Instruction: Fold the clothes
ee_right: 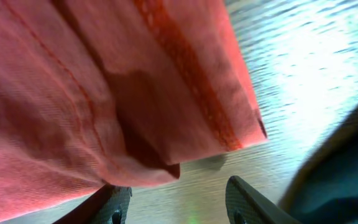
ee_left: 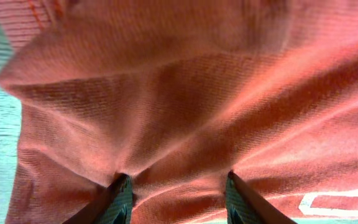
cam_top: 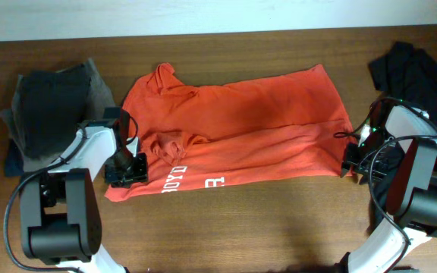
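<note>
T-shirt [cam_top: 241, 125] is showing red-orange throughout, with white block lettering [cam_top: 177, 171] running along its near edge. Garment [cam_top: 412, 64] at the far right is presenting plain black. Folded pile [cam_top: 51, 110] at left is reading charcoal over grey, dark blue edging beneath. Desk [cam_top: 279, 227] is displaying brown wood grain. Left claw [ee_left: 176, 186] and right claw [ee_right: 176, 193] are appearing dark, on white-and-black arms [cam_top: 89, 152].
</note>
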{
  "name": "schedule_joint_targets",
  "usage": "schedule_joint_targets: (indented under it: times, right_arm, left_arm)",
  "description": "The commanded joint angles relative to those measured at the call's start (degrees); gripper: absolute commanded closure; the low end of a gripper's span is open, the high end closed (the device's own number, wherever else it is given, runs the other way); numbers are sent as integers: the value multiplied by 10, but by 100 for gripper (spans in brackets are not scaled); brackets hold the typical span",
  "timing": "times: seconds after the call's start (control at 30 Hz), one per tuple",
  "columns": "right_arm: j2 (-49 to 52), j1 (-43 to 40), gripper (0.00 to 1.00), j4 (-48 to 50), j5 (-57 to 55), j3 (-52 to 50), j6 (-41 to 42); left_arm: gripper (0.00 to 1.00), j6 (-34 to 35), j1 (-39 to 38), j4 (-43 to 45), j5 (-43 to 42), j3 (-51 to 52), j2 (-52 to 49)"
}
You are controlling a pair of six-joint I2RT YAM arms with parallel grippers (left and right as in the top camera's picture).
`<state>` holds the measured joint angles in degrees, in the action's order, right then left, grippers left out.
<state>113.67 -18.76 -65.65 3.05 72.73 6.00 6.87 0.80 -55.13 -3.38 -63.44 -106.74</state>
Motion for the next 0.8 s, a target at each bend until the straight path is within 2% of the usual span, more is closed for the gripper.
schedule_joint_targets:
  times: [0.0,0.13,0.2,0.27,0.3,0.37,0.53,0.67,0.77]
  right_arm:
    - [-40,0,44,0,43,34,2]
    - [-60,0,38,32,43,51,-14]
    - [-54,0,46,66,61,51,-37]
    - [-44,0,62,91,91,51,-58]
    - [-36,0,75,103,94,51,-58]
    - [-23,0,84,114,94,50,-58]
    - [11,0,88,120,94,49,-58]
    - [12,0,82,115,69,32,-58]
    - [12,0,83,99,46,16,-58]
  left_arm:
    - [51,-3,9,5,32,16,-21]
    - [51,-3,9,13,32,16,-21]
    - [51,-3,9,15,31,16,-21]
    - [51,-3,9,16,31,16,-21]
    - [51,-3,9,17,30,16,-21]
    - [51,-3,9,17,29,16,-21]
    - [51,-3,9,17,29,16,-21]
    - [50,-3,9,17,27,16,-21]
    - [50,-3,9,17,27,16,-21]
